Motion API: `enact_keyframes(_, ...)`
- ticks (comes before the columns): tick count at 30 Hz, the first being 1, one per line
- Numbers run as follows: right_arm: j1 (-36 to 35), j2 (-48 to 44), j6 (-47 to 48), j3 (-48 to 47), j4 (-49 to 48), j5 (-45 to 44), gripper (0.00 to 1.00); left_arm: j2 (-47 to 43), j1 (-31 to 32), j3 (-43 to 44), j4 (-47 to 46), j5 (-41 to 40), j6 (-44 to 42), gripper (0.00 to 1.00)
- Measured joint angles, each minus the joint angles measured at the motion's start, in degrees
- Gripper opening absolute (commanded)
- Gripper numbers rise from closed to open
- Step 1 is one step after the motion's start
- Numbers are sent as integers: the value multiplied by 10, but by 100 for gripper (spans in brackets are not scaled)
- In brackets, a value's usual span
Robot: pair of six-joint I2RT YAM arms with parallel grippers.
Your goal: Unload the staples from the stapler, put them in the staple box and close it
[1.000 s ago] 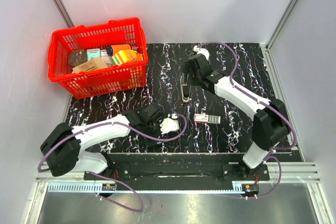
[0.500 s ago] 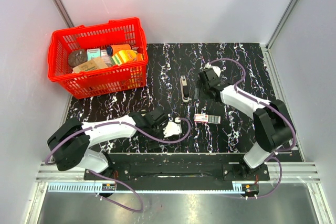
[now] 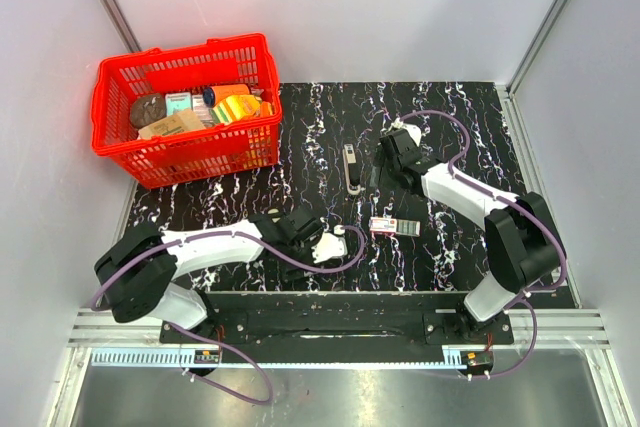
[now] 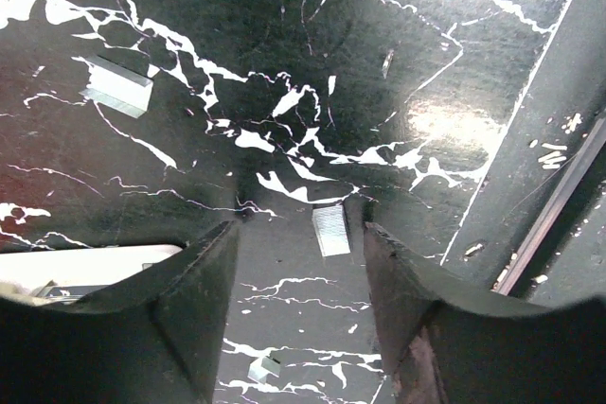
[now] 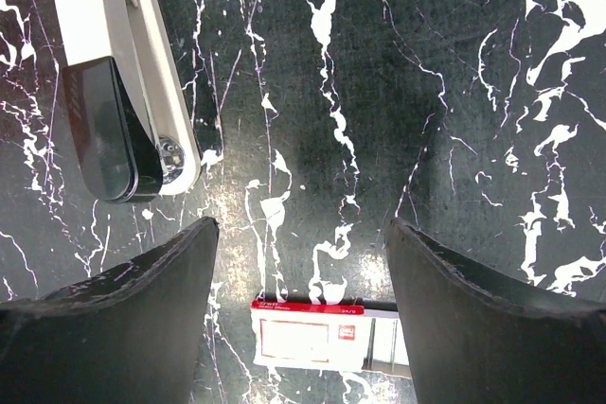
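Observation:
The cream-white stapler [image 3: 351,167] lies flat on the black marbled table; in the right wrist view it [image 5: 123,63] sits at the upper left, its dark part facing up. My right gripper [image 3: 380,175] [image 5: 301,229] is open and empty, just right of the stapler and apart from it. My left gripper [image 3: 305,237] [image 4: 300,234] is open, low over the table near the front. A short silver strip of staples [image 4: 330,231] lies on the table between its fingertips, not gripped. Another strip [image 4: 118,87] lies at the far left, and a small piece [image 4: 262,367] lies nearer.
A small red-and-white flat box [image 3: 393,226] [image 5: 322,338] lies on the table in front of the right gripper. A red basket [image 3: 120,152] holding several items stands at the back left. A metal rail [image 3: 330,322] runs along the table's front edge.
My right gripper has drawn away from the stapler to its right, and the stapler now lies alone on the table. My left gripper has shifted slightly right, towards the front.

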State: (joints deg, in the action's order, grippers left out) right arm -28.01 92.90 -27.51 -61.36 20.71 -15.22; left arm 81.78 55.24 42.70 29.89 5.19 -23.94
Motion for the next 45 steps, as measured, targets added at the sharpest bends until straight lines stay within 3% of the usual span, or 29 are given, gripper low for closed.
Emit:
enact_keyframes(10, 3, 0, 0, 15, -3, 5, 74, 12, 0, 1, 1, 6, 11, 47)
enact_keyframes(21, 4, 0, 0, 24, -4, 12, 72, 12, 0, 1, 0, 8, 17, 28)
enact_keyframes(33, 17, 1, -10, 74, -16, 11, 70, 2, 0, 8, 9, 6, 5, 25)
enact_keyframes(45, 18, -14, -50, 136, -49, 16, 63, -27, -4, 111, 37, 21, -7, 24)
